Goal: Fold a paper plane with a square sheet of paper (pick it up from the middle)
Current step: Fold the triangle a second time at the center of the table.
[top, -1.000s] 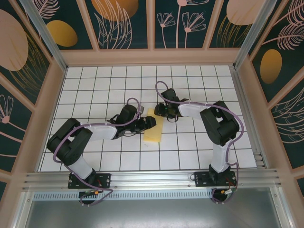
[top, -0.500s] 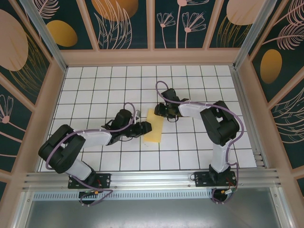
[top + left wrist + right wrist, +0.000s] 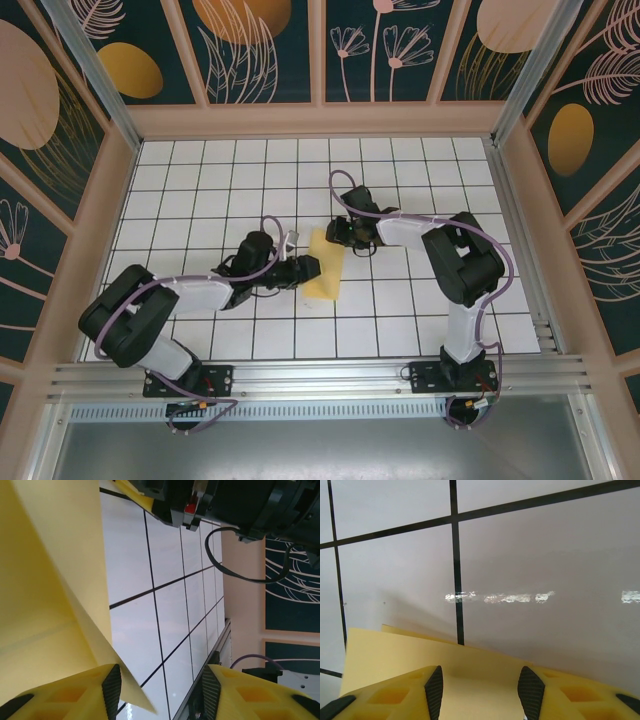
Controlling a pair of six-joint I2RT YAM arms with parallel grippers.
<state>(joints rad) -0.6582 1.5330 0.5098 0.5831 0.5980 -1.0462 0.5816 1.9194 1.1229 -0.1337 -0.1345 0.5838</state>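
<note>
Seen from above, the left gripper [image 3: 311, 267] covers part of the left edge of the thin pale-yellow folded sheet of paper [image 3: 328, 281], and the right gripper [image 3: 337, 236] hides its upper right corner. Its creases are too small to tell there. In the left wrist view the sheet of paper [image 3: 45, 580] runs off the left and top edges. In the right wrist view it runs off the bottom.

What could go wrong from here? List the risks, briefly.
1. The square sheet of paper has a lifted flap, and just its edge lies beside one pad of the open left gripper; closing could miss or crumple it.
2. The right gripper sits close to the left one at the sheet; they may bump.
3. In the right wrist view two layer edges look offset, so pressing may set a crooked crease.
</note>
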